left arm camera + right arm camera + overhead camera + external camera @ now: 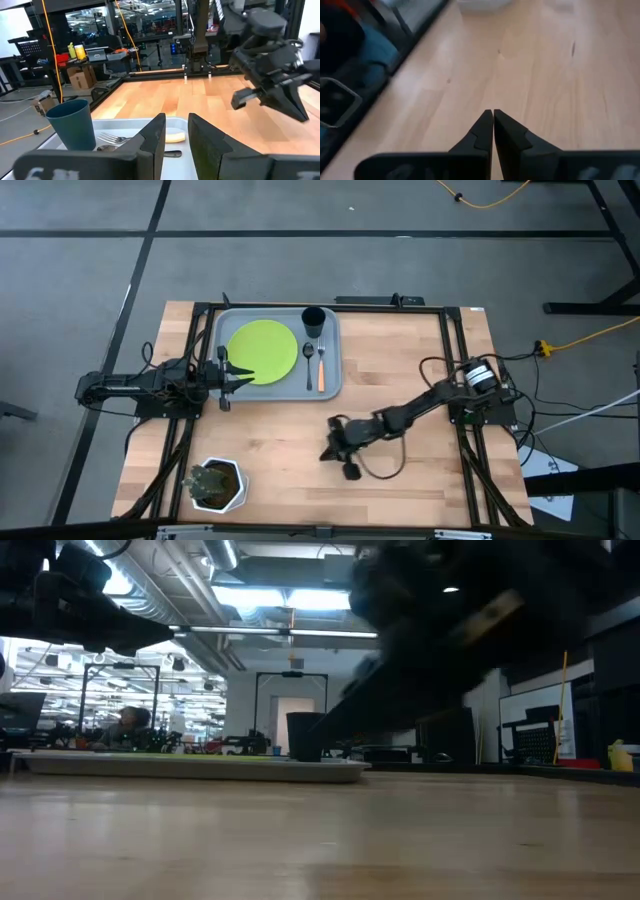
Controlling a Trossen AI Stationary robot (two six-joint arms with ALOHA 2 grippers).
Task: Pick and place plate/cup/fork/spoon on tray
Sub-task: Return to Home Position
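From above, the lime-green plate [264, 348], dark cup [313, 319], spoon [309, 364] and orange-handled fork [321, 369] lie on the tray [335, 330], both utensils lengthwise (handles toward the near table edge).

Left wrist view: left gripper [175, 131] slightly parted, empty, over the tray's edge.

Right wrist view: right gripper [493, 121] pinched closed, empty, over bare table well away from the tray.

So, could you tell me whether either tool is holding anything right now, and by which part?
Nothing is held. The right tool is shut and empty over bare table; the left tool holds nothing.
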